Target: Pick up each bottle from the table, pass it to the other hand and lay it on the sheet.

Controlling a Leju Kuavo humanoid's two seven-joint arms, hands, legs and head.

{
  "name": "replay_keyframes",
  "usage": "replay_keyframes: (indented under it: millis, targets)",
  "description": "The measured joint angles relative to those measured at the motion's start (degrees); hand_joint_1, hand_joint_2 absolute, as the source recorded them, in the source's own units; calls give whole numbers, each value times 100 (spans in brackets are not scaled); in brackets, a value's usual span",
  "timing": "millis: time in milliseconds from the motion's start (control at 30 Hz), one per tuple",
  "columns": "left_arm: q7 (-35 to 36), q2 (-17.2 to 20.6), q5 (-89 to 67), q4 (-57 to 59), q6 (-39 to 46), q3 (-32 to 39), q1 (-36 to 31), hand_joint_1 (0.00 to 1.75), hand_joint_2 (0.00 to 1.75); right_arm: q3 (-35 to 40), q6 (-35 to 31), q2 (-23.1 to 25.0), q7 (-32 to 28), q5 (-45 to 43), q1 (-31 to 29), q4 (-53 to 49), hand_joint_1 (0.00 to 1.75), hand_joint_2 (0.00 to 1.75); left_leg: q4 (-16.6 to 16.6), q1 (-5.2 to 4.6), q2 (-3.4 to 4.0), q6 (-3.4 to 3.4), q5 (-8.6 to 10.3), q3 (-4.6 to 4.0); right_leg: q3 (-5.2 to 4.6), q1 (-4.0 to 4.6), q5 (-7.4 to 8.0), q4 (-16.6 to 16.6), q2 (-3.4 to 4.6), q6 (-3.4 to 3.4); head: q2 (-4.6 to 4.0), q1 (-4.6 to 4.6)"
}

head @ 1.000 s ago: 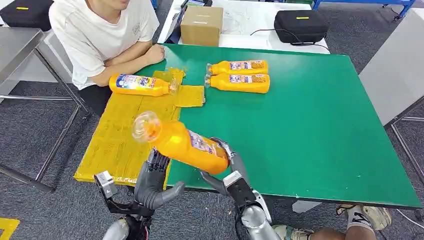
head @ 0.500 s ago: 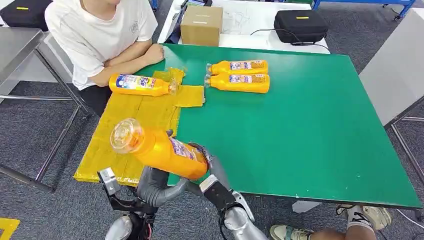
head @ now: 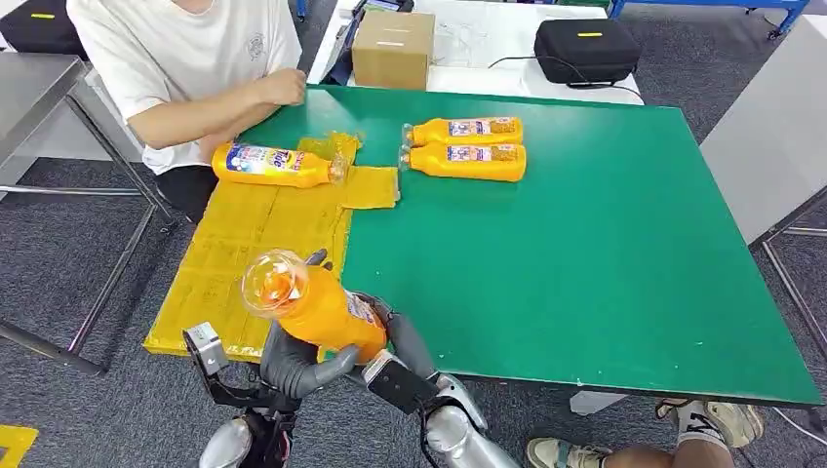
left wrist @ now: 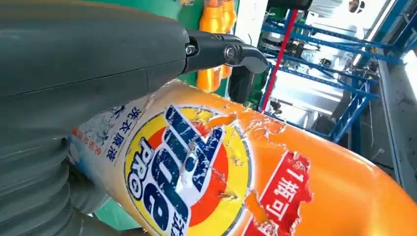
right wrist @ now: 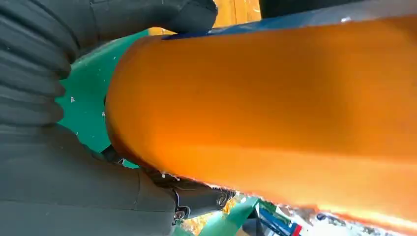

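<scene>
Orange bottle (head: 310,304) aloft at near bench (head: 585,244) edge, mid-handover. Right hand (head: 398,336) fingers wrapped round its base; left hand (head: 293,359) fingers still open at its body. Next, likely: left closes, right releases, left lays it on sheet (head: 234,253).

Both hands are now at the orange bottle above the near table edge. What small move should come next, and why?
Probably the left hand should close on the bottle while the right holds on. The held bottle already lies in the left hand, whose fingers are still open, so the pass is not yet made. Once it is free, the left hand can carry it over the yellow sheet, where one bottle already lies.
</scene>
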Motion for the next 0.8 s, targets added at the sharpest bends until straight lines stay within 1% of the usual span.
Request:
replay_keyframes:
  millis: [33, 67, 233, 267, 300, 333, 367, 500, 700, 800]
  targets:
    - [0, 0, 0, 0, 2, 2, 1, 147, 175, 9, 0, 0, 2, 0, -8, 18, 175, 175, 0, 0, 0, 0, 0, 0, -1, 0, 0, 0, 0, 0, 0, 2]
    - [2, 0, 0, 0, 4, 4, 2, 175, 175, 20, 0, 0, 4, 0, -18, 35, 175, 175, 0, 0, 0, 0, 0, 0, -1, 0, 0, 0, 0, 0, 0, 2]
    - [26, 0, 5, 0, 59, 50, 1, 175, 175, 79, -13, 0, 74, 81, -79, 138, 175, 175, 0, 0, 2, 0, 0, 0, -2, 0, 0, 0, 1, 0, 0, 2]
    - [50, -2, 2, 0, 98, 61, -1, 175, 175, 96, -42, 0, 103, 96, -93, 162, 38, 175, 0, 0, 1, 0, 0, 0, -2, 0, 0, 0, 0, 0, 0, 2]
    - [68, -4, -19, 0, 148, 68, -3, 175, 175, 111, -65, 0, 127, 101, -98, 186, 0, 175, 0, 0, 0, 0, 0, 0, -1, 0, 0, 0, 0, 0, 0, 4]
    - [83, -13, -44, 0, 192, 74, -3, 175, 175, 129, -98, 0, 147, 101, -99, 206, 0, 175, 0, 0, 0, 0, 0, 0, -1, 0, 0, 0, 0, 0, 0, 4]
    - [98, -20, -70, 2, 227, 79, -7, 175, 175, 142, -122, 2, 162, 105, -98, 223, 0, 0, 0, 0, 0, 0, 0, 0, -1, 0, 0, 0, 0, 0, 0, 2]
    - [162, -50, -122, 2, 352, 79, -73, 175, 175, 186, -347, 37, 179, 103, -71, 276, 0, 0, 0, 0, 0, 0, 0, -1, -1, 0, 0, 0, 0, 0, 0, 4]
    - [199, -83, -94, 2, 463, 76, -123, 175, 175, 181, -850, 94, -59, 39, 58, 265, 0, 0, 0, 0, 0, 0, 0, -1, -2, 0, 0, 0, 0, 0, 0, 4]
    - [214, -83, -76, 2, 476, 79, -127, 175, 175, 171, -918, 94, -103, -2, 87, 254, 0, 0, 0, 0, 1, 0, 0, 0, -2, 0, 0, 0, 0, 0, 0, 2]
